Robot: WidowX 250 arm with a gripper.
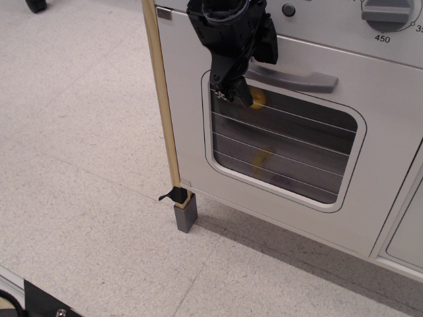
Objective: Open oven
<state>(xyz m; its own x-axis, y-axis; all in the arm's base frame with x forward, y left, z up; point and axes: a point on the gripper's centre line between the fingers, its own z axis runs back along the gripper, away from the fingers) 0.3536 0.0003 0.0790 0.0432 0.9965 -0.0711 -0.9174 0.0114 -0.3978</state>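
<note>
The oven fills the right side, and its pale grey door (198, 152) is closed. The door has a grey bar handle (301, 76) above a rounded, wire-lined window (291, 148). A grey dial (386, 13) and a dark button (288, 9) sit on the panel above. My black gripper (248, 69) hangs in front of the handle's left end. Its fingers are apart: one fingertip (227, 89) lies over the window's top left corner, the other (269, 47) is just above the handle. It holds nothing. I cannot tell whether it touches the handle.
Wooden trim (162, 99) runs down the oven's left edge to a grey foot (186, 215). A plain cabinet door (406, 231) stands at the far right. Yellow items (262, 158) show behind the window. The floor (79, 165) is speckled, with a black base (39, 304) at its bottom left.
</note>
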